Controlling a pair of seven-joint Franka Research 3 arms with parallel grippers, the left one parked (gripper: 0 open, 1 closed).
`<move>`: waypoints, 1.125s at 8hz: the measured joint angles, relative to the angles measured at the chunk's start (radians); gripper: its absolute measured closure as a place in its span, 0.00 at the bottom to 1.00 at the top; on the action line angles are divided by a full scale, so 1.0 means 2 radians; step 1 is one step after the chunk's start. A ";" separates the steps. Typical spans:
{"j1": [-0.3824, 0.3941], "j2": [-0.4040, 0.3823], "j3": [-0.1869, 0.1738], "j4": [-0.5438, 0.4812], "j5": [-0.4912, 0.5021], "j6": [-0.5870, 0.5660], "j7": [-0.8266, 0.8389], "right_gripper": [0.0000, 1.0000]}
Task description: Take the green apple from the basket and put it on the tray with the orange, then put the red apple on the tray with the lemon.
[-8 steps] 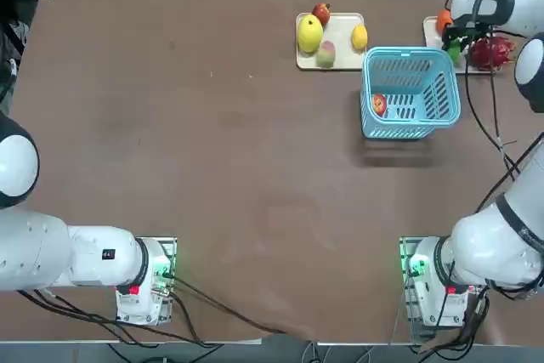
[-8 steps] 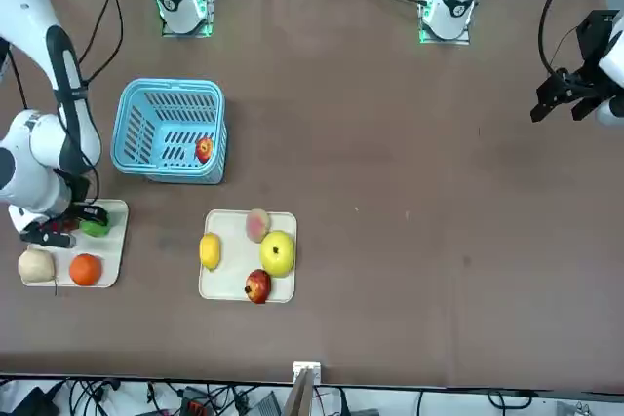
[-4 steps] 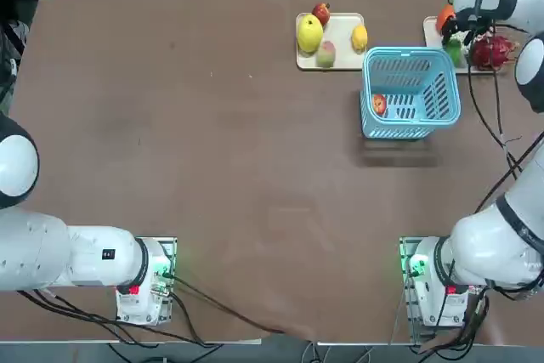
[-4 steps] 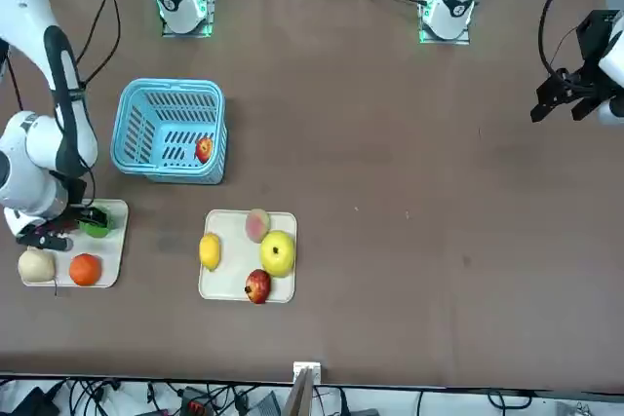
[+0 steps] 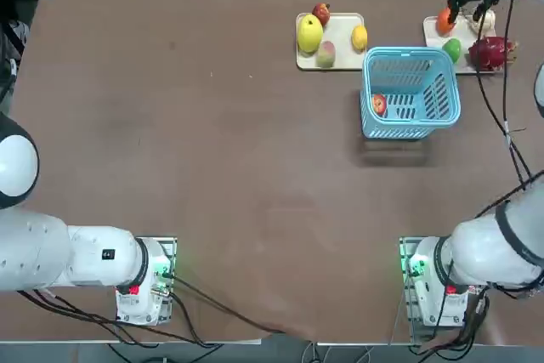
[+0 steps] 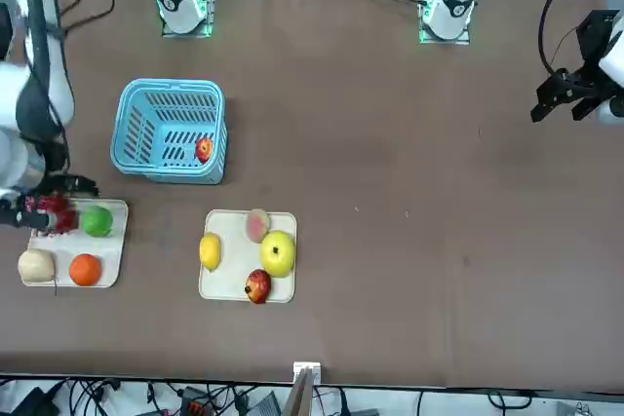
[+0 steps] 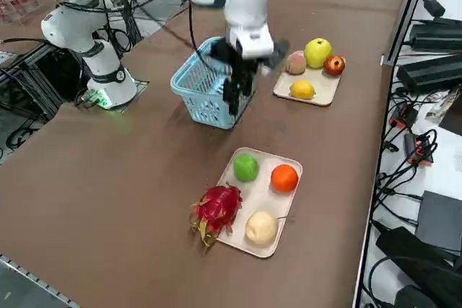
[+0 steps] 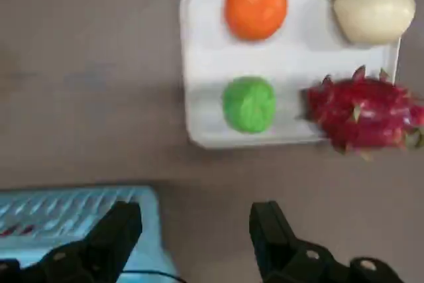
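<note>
Closest to the robot's bases, the light blue plastic basket (image 5: 410, 93) holds the red apple (image 5: 379, 105) beside its left wall, the fruit's pale patch showing. Raised above the table, near the basket and the right-hand tray, is the right gripper (image 8: 195, 207), its two fingers spread wide.

Beyond the basket to the right, the white tray (image 8: 298, 64) lies with its long axis side to side. On its near left part rests the green apple (image 8: 249, 105), apart from the gripper; being round, it shows no clear long axis, and which way its stem end points cannot be told. The magenta dragon fruit (image 7: 216, 212) sits right of it, partly past the near edge. Farther back stand the orange (image 7: 284, 178), behind the green apple, and the pale beige pear (image 7: 261, 228), thin stem pointing away from the robot.

On the left tray (image 6: 232, 282), the peach (image 6: 257, 225) is nearest. Behind come the lemon (image 6: 210, 250), long axis running near to far, the yellow-green apple (image 6: 277, 253) and, farthest, the darker red apple (image 6: 258, 285).
</note>
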 joint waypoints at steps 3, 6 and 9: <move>0.073 -0.048 0.002 -0.019 0.005 -0.065 0.103 0.00; 0.126 -0.092 0.003 -0.116 0.020 -0.045 0.179 0.00; 0.157 -0.143 0.003 -0.247 0.031 0.073 0.237 0.00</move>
